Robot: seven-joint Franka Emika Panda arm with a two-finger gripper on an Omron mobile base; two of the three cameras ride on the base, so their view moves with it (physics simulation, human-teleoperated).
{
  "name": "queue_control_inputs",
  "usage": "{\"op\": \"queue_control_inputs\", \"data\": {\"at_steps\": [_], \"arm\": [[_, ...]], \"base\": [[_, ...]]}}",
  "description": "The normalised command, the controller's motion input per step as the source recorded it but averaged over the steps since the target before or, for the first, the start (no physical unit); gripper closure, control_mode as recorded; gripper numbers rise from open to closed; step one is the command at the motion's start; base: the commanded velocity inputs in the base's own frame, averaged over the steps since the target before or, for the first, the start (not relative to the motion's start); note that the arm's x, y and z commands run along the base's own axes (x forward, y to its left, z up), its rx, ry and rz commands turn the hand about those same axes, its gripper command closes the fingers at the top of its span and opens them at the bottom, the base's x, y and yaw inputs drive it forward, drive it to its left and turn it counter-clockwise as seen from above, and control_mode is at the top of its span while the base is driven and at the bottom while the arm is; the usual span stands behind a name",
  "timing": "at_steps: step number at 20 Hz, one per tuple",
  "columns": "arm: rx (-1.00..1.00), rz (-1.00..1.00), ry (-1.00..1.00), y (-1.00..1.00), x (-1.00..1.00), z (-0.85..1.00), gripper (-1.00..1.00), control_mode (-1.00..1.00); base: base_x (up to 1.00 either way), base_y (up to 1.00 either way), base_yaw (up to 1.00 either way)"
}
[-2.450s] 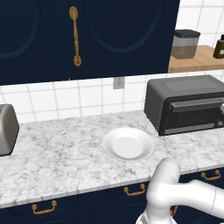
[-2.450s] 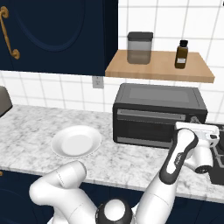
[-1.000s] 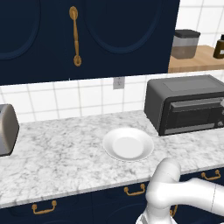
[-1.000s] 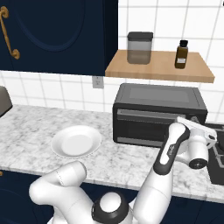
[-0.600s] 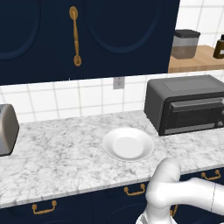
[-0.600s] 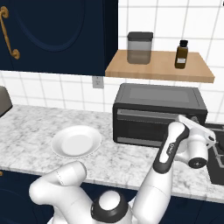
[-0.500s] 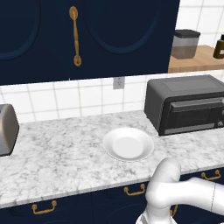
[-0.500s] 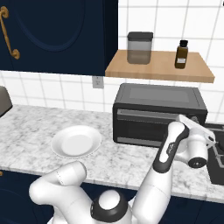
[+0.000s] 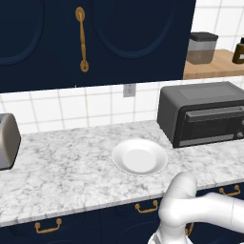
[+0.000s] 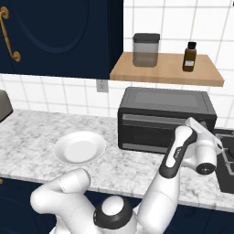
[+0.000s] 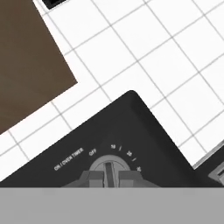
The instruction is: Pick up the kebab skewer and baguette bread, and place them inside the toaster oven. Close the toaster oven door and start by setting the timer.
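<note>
The dark grey toaster oven (image 9: 205, 114) (image 10: 167, 119) stands at the back right of the counter. Its toaster oven door (image 10: 153, 130) is closed. My gripper (image 11: 108, 175) (image 10: 203, 130) is at the control strip on the oven's right edge. Its fingers (image 11: 89, 178) are shut on the ridge of the timer knob (image 11: 108, 162), below the markings "ON / OVEN TIMER" and "OFF". The kebab skewer and the baguette bread are hidden.
A bare white plate (image 9: 139, 156) (image 10: 80, 147) lies mid-counter, left of the oven. A silver pop-up toaster (image 9: 7, 140) stands at the far left. A wooden shelf (image 10: 167, 68) above the oven carries a canister and a brown bottle. A stove top (image 10: 226, 157) adjoins on the right.
The hand has risen slightly and drawn in toward the oven's right edge since the earliest frame. Over the last second it has hardly moved. Plate and oven are unchanged.
</note>
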Motion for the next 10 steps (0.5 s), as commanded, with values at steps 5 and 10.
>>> {"op": "queue_control_inputs", "data": {"at_steps": [5, 10], "arm": [[0.18, 0.00, 0.00, 0.00, 0.00, -0.04, 1.00, -1.00], [0.18, 0.00, 0.00, 0.01, 0.00, -0.11, 1.00, -1.00]], "base": [[0.00, 0.00, 0.00], [0.00, 0.00, 0.00]]}}
